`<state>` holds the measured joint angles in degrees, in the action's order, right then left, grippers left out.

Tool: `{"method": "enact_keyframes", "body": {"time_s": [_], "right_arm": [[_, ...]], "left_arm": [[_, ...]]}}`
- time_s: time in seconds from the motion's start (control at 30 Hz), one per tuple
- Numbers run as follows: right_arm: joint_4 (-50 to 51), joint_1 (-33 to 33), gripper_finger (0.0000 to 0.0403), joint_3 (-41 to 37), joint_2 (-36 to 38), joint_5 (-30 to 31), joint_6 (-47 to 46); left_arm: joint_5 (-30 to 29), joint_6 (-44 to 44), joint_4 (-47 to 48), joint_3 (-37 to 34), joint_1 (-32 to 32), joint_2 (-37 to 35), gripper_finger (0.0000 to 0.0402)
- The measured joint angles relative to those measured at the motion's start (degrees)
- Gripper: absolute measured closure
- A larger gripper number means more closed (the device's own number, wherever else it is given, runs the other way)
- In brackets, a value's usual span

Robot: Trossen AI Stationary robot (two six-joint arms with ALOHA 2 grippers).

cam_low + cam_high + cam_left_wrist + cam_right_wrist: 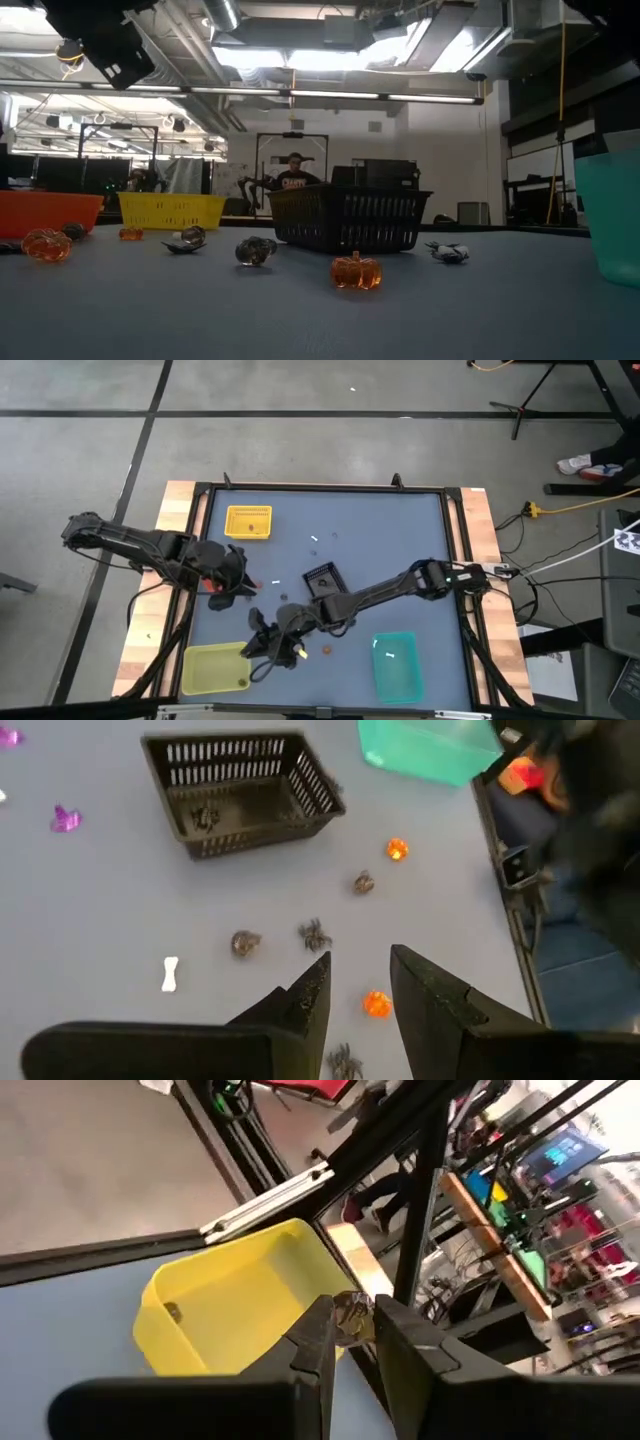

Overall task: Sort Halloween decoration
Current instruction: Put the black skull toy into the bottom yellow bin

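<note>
Right gripper [350,1325]: pinching small dark brown trinket [352,1313] beside yellow-green plastic tray [230,1305]. Risk: release outside rim. Left gripper [358,992]: parted, empty.

Overhead and table-level views share the black basket [324,579].

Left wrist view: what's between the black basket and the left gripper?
A dark spider, two grey trinkets, two orange pumpkins and a white bone. The left wrist view shows it.
</note>
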<state>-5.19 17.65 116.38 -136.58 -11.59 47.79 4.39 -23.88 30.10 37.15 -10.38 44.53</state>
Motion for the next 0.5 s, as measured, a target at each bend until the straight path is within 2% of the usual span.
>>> {"method": "enact_keyframes", "body": {"time_s": [0.13,0.5], "right_arm": [[-5.25,-0.03,0.0338,0.00,-3.63,-0.02,-0.01],[-8.90,-0.04,0.0338,0.00,-8.03,0.50,0.44]], "left_arm": [[-0.86,0.01,0.29,0.02,-0.10,-0.93,0.0310],[-0.94,0.04,0.42,0.02,-0.10,-1.07,0.0310]]}}
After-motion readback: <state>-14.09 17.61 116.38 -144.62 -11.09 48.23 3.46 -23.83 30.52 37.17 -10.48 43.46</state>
